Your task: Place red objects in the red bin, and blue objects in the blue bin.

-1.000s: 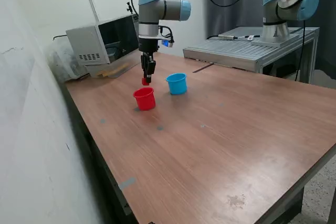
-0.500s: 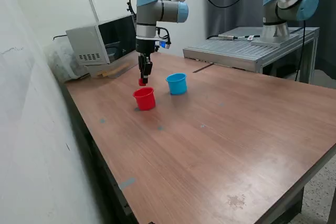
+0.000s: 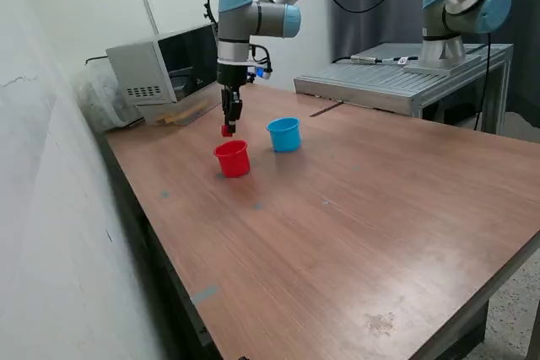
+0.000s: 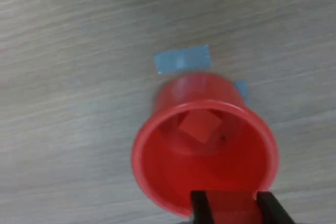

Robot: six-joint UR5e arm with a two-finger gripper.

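Hanging above the red cup [image 3: 232,158], the gripper [image 3: 227,130] is clamped on a red cube [image 3: 227,131], held clear of the cup's rim and a little toward the exterior view's left of it. Looking down from the wrist, the held cube [image 4: 231,203] sits between the two dark fingers [image 4: 200,208], and a second red cube [image 4: 200,125] already lies on the cup's [image 4: 157,156] floor. Just beside it on the table [image 3: 354,217], toward the exterior view's right, stands the blue cup [image 3: 284,134]. Blue tape [image 4: 182,59] is stuck to the wood next to the red cup.
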